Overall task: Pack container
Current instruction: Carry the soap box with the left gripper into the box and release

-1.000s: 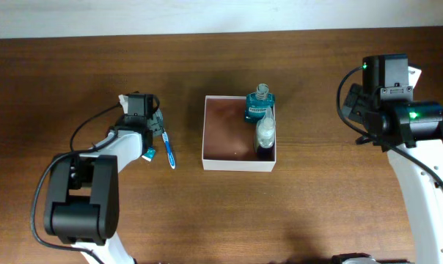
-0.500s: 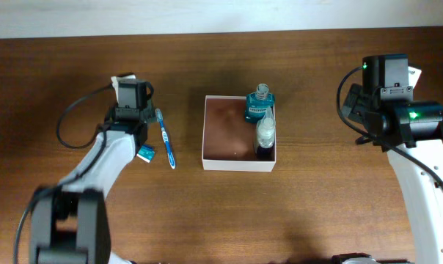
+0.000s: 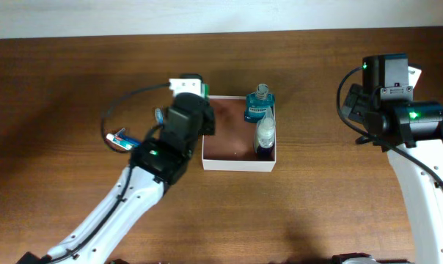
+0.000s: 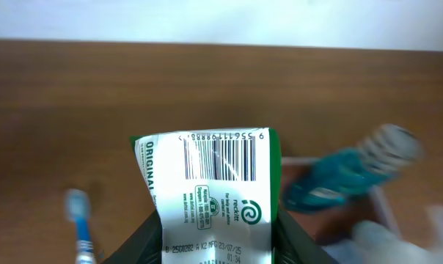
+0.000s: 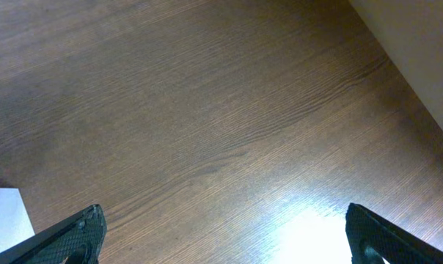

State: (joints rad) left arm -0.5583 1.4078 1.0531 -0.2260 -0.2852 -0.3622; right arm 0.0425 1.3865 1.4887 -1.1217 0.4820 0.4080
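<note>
The container is a square white-walled box with a reddish-brown inside at the table's middle. A teal mouthwash bottle and a clear bottle with a blue base lie along its right wall. My left gripper is shut on a green-white packet at the container's upper left corner, above the table. In the left wrist view the teal bottle shows blurred to the right of the left gripper. My right gripper is open and empty over bare wood at the far right.
A blue toothbrush lies left of the container, mostly hidden under my left arm in the overhead view. A small white tube lies further left. My right arm stands at the right edge.
My left gripper has lifted the green-white packet from beside the toothbrush and swung right to the container's left corner. The small tube has not moved. The right arm has not moved.
</note>
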